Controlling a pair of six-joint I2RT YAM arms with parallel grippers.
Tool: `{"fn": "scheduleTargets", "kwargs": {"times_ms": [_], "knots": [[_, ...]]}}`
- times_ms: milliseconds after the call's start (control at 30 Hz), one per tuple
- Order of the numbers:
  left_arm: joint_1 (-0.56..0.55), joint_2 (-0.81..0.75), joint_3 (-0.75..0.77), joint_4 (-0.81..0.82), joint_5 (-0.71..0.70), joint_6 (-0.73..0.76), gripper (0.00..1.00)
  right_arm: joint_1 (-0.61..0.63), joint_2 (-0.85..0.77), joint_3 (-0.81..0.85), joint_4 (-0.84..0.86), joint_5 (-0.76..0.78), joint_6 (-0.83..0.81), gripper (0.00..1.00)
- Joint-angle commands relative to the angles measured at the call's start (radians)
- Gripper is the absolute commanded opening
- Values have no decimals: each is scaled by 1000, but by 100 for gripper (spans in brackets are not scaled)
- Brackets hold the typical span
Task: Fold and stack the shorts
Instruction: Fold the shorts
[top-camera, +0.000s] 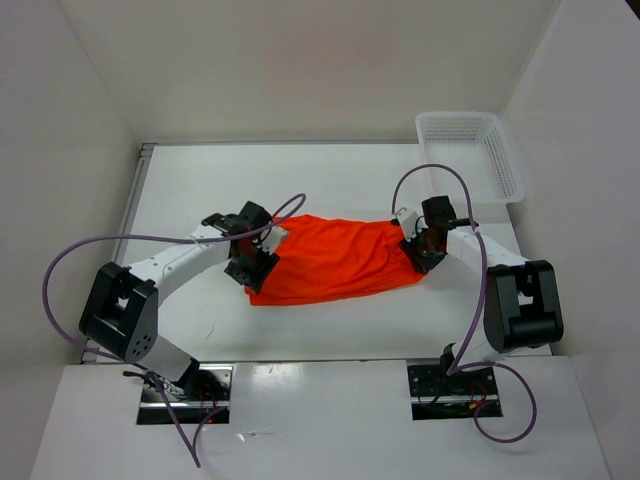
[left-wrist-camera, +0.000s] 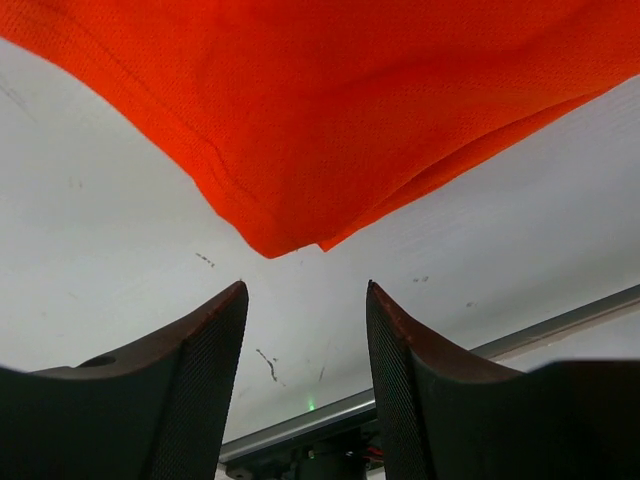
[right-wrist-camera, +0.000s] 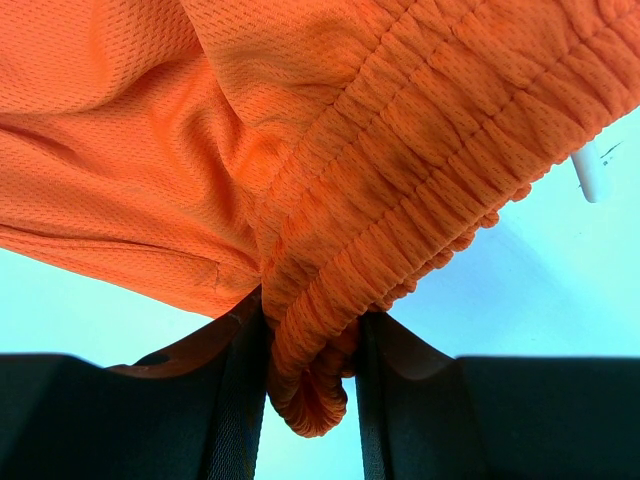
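We count one flat white worktop (top-camera: 200, 190). On it lies one pair of bright orange mesh-fabric shorts (top-camera: 335, 262), spread out and rumpled near its middle. Two white-and-black robot arms reach in to the shorts, the left arm (top-camera: 170, 262) to their left end and the right arm (top-camera: 505, 265) to their right end. One white plastic lattice basket (top-camera: 470, 150) sits beyond the shorts' right end, well apart from them.

There are two hands. The left hand (left-wrist-camera: 305, 290) is at the shorts' left end, its two dark fingers parted with nothing between them. One hem corner of the shorts lies just past the fingertips, not touching them. The right hand (right-wrist-camera: 310, 325) is at the shorts' right end and pinches a bunched fold of the gathered waistband between its two fingers. One white cord tip (right-wrist-camera: 588, 172) shows beside that waistband.
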Motion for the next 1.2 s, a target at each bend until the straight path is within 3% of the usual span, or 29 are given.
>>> {"fn": "scheduleTargets", "kwargs": {"times_ms": [0, 133, 300, 533, 700, 833, 1167], "knots": [[-26, 11, -12, 41, -47, 3, 59, 9, -29, -6, 17, 15, -10, 0], [-108, 31, -55, 92, -91, 3, 59, 9, -38, -17, 27, 15, -10, 0], [-127, 62, -72, 186, -271, 3, 56, 9, -38, -17, 28, 15, 0, 0], [-127, 92, -63, 206, -302, 3, 32, 9, -38, -17, 28, 6, 0, 0], [-127, 103, -54, 185, -204, 3, 13, 9, -38, -26, 38, -4, 10, 0], [-127, 85, -35, 93, -156, 3, 3, 9, -47, -36, 38, -4, 10, 0], [-147, 26, 5, -62, -27, 3, 3, 9, -56, -57, 48, 15, 10, 0]]}}
